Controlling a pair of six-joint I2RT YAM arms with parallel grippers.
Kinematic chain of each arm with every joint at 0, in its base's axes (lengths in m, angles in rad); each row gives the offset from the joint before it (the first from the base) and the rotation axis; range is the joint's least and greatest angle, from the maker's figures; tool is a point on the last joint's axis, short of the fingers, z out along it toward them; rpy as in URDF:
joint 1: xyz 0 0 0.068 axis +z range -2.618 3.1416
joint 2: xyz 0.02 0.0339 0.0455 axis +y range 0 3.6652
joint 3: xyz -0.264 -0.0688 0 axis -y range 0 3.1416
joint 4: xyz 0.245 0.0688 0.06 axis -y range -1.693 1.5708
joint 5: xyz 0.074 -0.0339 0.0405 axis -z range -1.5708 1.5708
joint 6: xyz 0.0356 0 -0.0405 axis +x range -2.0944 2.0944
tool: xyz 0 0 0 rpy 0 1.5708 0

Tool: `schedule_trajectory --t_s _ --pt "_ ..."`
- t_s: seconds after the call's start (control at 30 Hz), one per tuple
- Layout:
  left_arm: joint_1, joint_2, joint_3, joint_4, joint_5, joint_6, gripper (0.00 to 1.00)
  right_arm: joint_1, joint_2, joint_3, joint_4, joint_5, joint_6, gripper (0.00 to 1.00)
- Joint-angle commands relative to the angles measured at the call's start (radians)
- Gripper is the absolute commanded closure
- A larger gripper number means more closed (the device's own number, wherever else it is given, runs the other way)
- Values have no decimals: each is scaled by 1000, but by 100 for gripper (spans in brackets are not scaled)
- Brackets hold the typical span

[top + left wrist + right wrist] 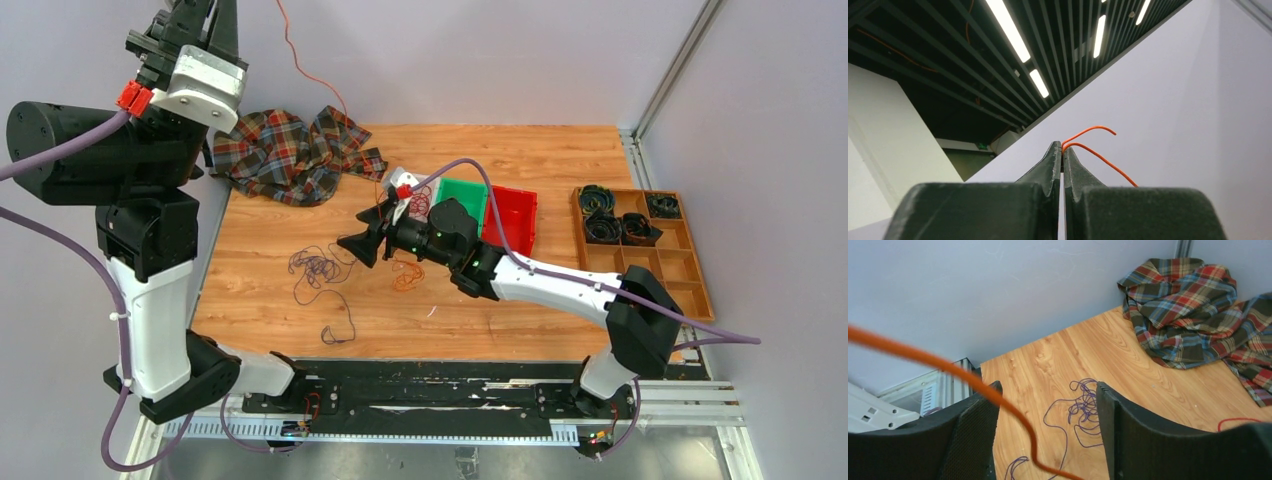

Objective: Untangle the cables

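Observation:
My left gripper (1062, 146) is raised high at the far left, shut on an orange cable (1098, 157) whose short end curls out past the tips. The cable hangs down toward the table and crosses, blurred, between the wide-apart fingers of my right gripper (1048, 390), which is open and not clamping it. In the top view the right gripper (362, 232) hovers over the table's middle. A loose purple cable (315, 270) lies on the wood just left of it. A small orange bunch (407, 275) lies below the wrist. A red bunch (418, 203) lies by the green bin.
A plaid cloth (290, 150) is heaped at the back left. A green bin (465, 195) and a red bin (515, 215) stand behind the right arm. A wooden compartment tray (680, 270) with black coils sits at the right edge. Walls close the back and right.

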Motion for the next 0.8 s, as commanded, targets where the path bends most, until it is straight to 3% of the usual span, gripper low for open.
schedule_trajectory --t_s 0.0,0.13,0.37,0.77 --pt "-7 -4 18 20 52 -29 100 -30 -3 -58 15 65 -8 35" --pt "-7 3 22 37 74 -38 100 -43 9 -134 41 84 21 52" --pt "-7 60 126 51 87 -38 100 -43 78 -255 140 120 86 71" --pt "-7 69 171 114 89 -1 100 -41 197 -277 166 123 168 76"
